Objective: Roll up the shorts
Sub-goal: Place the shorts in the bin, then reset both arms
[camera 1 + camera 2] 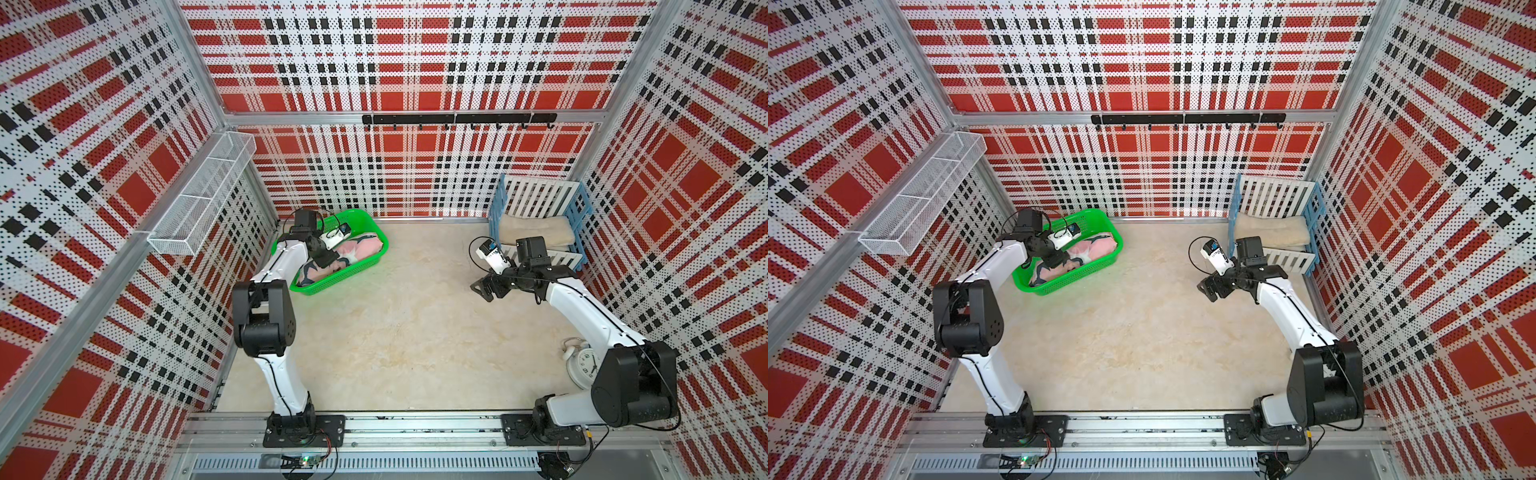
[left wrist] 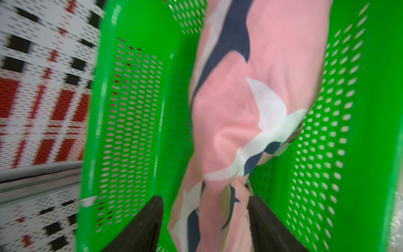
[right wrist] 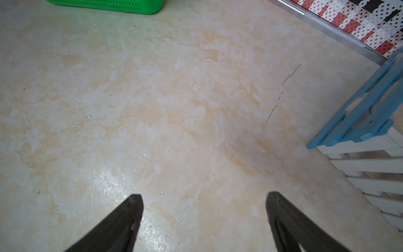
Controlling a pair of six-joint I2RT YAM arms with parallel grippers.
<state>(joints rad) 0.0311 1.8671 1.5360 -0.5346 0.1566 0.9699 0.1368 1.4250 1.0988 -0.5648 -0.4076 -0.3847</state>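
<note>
left arm [image 1: 282,257] bent over shorts [image 1: 361,249], right arm [image 1: 582,307] hovering

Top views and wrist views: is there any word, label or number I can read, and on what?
No text can be read anywhere.
On the clock: dial numerals, too small to read.
On the left wrist camera: blue label, blurred.
On the right wrist camera: blue label, blurred.
On the shorts: shark print only, no words.

Plaid perforated walls [image 1: 415,62], scuffed beige marbled floor [image 1: 395,332]
Black hook rail [image 1: 457,119] at twelve o'clock; white wire shelf [image 1: 203,191] at ten o'clock.
</note>
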